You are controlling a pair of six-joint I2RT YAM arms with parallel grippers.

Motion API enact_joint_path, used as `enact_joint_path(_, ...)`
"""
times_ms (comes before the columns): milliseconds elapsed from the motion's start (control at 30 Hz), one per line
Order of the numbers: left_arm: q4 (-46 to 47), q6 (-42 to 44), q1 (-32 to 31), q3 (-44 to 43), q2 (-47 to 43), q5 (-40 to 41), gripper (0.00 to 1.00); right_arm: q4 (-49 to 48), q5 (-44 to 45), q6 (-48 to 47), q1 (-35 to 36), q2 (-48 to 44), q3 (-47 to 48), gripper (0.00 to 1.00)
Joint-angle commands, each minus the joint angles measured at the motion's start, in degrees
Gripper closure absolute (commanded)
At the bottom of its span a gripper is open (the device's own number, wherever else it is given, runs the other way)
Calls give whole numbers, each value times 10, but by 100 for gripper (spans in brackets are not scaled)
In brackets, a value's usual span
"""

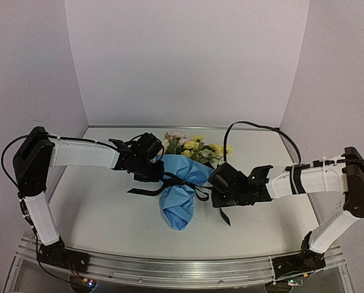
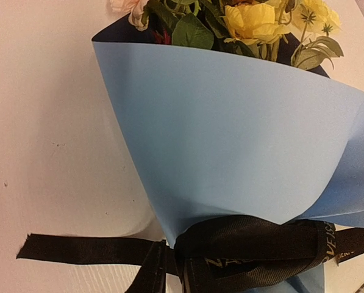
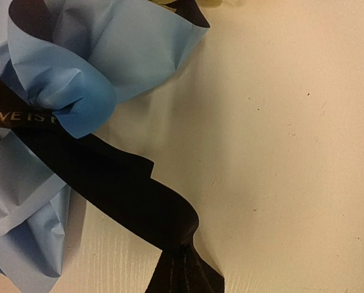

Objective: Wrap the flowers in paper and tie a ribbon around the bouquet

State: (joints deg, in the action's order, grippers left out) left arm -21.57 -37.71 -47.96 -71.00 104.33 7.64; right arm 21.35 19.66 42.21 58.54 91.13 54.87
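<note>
Much of flowers (image 1: 197, 146) hidden by paper (image 1: 180, 198); ribbon (image 2: 249, 247) cropped.

robot lab — white booth (image 1: 188, 61), aluminium rail (image 1: 182, 264)

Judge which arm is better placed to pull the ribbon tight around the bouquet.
Right, probably: the right gripper is shut with the ribbon bunched into it. The left gripper sits beside the other end, but no grip shows there.
</note>
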Motion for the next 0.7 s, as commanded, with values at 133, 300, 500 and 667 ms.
enact_joint_path(133,-8,17,-3,-16,-23,23,100,29,25,-18,0,-10,41,100)
enact_joint_path(300,-9,24,-4,-12,-39,34,100,35,27,-28,-8,-5,52,100)
enact_joint_path(500,-1,28,-4,-9,-35,30,100,41,23,-38,-18,3,63,100)
enact_joint_path(667,7,27,-5,2,-36,25,100,43,14,-33,-28,12,59,98)
